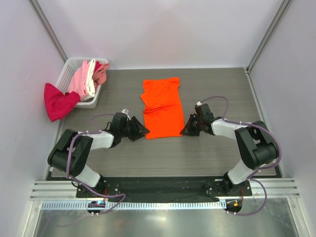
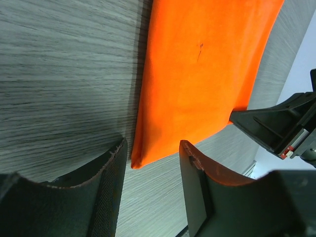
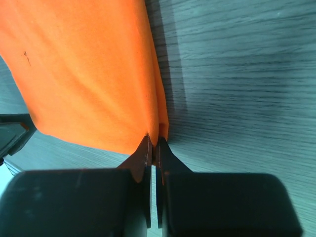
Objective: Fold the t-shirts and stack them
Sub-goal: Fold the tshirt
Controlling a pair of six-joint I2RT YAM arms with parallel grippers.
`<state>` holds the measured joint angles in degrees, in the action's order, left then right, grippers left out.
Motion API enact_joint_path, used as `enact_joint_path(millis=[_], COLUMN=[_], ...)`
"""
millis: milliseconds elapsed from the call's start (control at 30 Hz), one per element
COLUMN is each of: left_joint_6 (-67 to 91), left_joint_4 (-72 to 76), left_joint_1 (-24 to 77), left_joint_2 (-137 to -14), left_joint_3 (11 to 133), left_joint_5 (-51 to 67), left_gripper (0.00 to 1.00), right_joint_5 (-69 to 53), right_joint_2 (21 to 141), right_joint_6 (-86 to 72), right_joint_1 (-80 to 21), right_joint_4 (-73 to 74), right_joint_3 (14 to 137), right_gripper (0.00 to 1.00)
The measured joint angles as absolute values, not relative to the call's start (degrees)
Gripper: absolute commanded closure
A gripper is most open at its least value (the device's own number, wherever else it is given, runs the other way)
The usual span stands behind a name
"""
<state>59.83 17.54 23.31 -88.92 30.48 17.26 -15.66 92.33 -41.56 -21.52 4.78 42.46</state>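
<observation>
**Grey tabletop: one shirt partly folded, none stacked**

The wood-grain tabletop carries an orange t-shirt at its middle, already narrowed lengthwise. The right gripper is pinched on its near right corner. The left gripper stands half wide astride the near left corner, not clamped. A magenta t-shirt hangs from the basket at the far left corner, and the pale t-shirts inside look untouched.

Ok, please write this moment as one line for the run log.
step: gripping near corners | orange shirt: flat on table | right pincer: shut on shirt corner | left pincer: open, astride other corner
</observation>
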Motion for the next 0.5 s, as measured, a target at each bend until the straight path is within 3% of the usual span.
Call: enact_joint_path(millis=[167, 367, 500], left_joint_6=[60.3, 61.2, 61.5], left_joint_4=[18.7, 17.7, 17.7], left_joint_1=[23.9, 24.3, 24.3], left_joint_2=[-88.8, -87.0, -86.8], left_joint_3=[29.9, 28.7, 28.3], left_joint_5=[17.1, 16.8, 17.0], left_gripper=[0.47, 0.47, 0.51], right_joint_5=[-15.6, -15.5, -13.5], right_joint_2=[92.2, 91.9, 90.6], right_joint_6=[-41.6, -41.1, -40.8], right_joint_1=[-21.7, -22.2, -22.5], right_joint_4=[3.8, 3.4, 4.1], right_joint_3=[42.1, 42.0, 42.0], right_gripper=[0.97, 0.64, 0.52])
